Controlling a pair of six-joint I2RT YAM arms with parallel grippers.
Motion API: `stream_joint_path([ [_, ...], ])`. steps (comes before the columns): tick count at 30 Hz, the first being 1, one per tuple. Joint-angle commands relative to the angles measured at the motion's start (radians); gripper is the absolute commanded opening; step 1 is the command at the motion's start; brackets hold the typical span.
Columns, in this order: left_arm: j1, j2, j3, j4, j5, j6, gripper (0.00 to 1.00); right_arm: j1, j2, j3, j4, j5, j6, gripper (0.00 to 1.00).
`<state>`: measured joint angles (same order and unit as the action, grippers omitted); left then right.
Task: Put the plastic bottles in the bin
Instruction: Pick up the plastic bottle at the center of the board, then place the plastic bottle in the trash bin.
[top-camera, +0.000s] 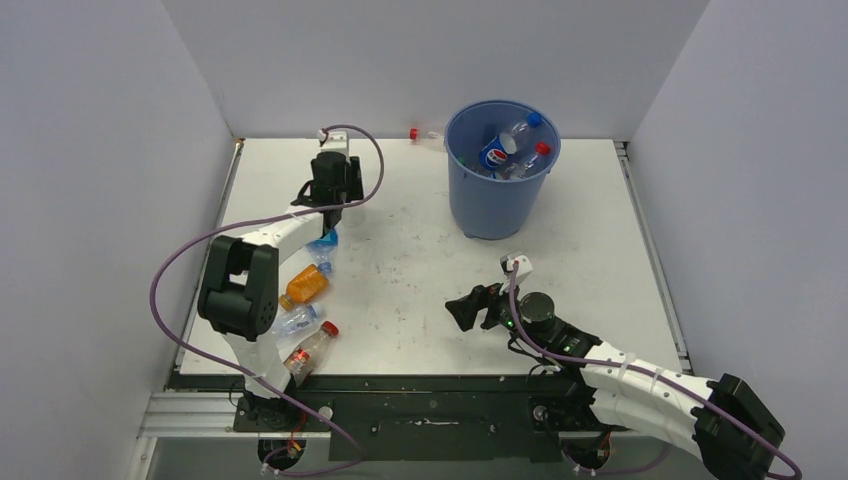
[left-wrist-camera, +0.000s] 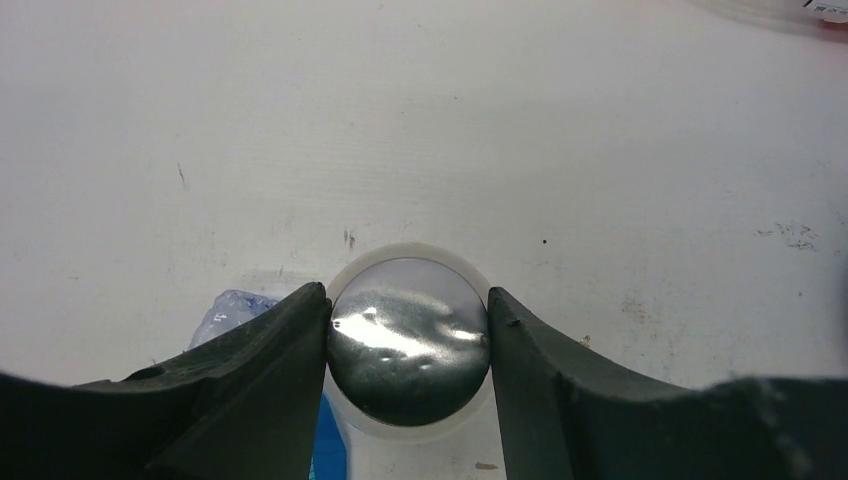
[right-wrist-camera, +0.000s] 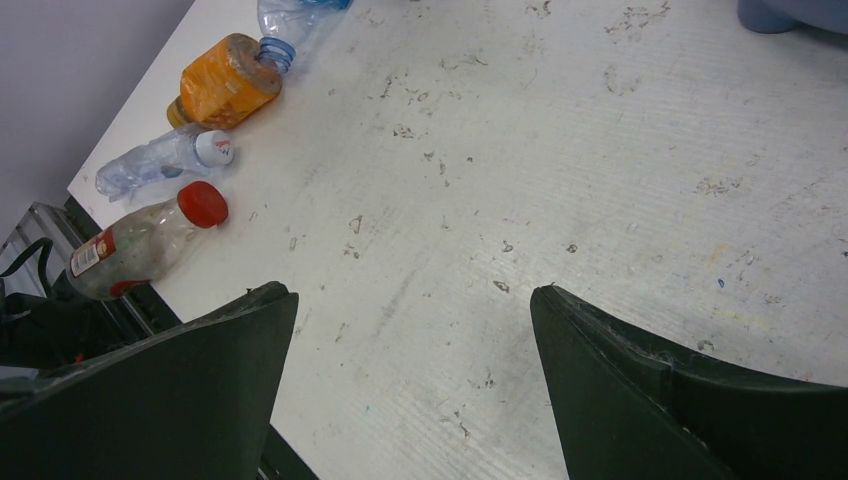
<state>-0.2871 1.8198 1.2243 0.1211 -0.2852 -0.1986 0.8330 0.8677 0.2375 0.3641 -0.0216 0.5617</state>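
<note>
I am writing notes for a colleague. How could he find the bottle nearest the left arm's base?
At the near left corner of the table, bottles lie in a row beside the left arm. The red-capped bottle is closest to the front edge. Its red cap and label set it apart from the white-capped bottle and orange bottle behind it.

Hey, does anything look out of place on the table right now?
Yes. A red-capped bottle lies on its side behind the bin's left side, at the table's far edge by the wall, outside the bin rather than in it. The other loose bottles lie along the left side; nothing looks spilled.
</note>
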Motion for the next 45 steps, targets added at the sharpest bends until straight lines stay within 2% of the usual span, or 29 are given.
stream_joint_path([
  [1,0.0,-0.052,-0.03,0.033,-0.014,0.001,0.19,0.008,-0.027,0.026,0.025,0.018,-0.006,0.9],
  [3,-0.002,-0.091,-0.051,0.038,-0.019,-0.006,0.01,0.007,-0.033,0.03,0.018,0.018,-0.006,0.9],
  [7,-0.011,-0.253,-0.122,0.048,-0.025,-0.058,0.0,0.008,-0.048,0.045,0.004,0.01,-0.027,0.9],
  [11,-0.025,-0.413,-0.14,-0.062,0.038,-0.132,0.0,0.011,-0.053,0.106,-0.028,-0.055,-0.101,0.9],
  [14,-0.035,-0.527,-0.14,-0.197,0.218,-0.202,0.0,0.02,-0.053,0.172,-0.078,-0.089,-0.165,0.9],
  [16,-0.039,-0.579,-0.132,-0.26,0.395,-0.224,0.0,0.027,-0.054,0.21,-0.102,-0.105,-0.2,0.9],
  [19,-0.041,-0.626,-0.101,-0.319,0.71,-0.208,0.0,0.032,-0.056,0.272,-0.122,-0.157,-0.247,0.9],
  [22,-0.091,-0.662,-0.086,-0.359,0.879,-0.166,0.0,0.038,-0.065,0.335,-0.141,-0.164,-0.255,0.9],
  [27,-0.188,-0.76,-0.234,-0.121,1.086,-0.182,0.0,0.041,-0.123,0.414,-0.205,-0.167,-0.283,0.9],
  [31,-0.205,-0.777,-0.331,0.106,1.27,-0.335,0.0,0.039,-0.134,0.489,-0.327,-0.256,-0.319,0.9],
  [36,-0.226,-0.769,-0.399,0.28,1.337,-0.448,0.0,0.039,-0.066,0.533,-0.392,-0.433,-0.294,0.9],
  [41,-0.246,-0.792,-0.412,0.259,1.333,-0.426,0.0,0.04,-0.032,0.524,-0.309,-0.517,-0.233,0.9],
  [45,-0.267,-0.815,-0.416,0.207,1.305,-0.373,0.0,0.04,0.012,0.547,-0.313,-0.538,-0.21,0.9],
])
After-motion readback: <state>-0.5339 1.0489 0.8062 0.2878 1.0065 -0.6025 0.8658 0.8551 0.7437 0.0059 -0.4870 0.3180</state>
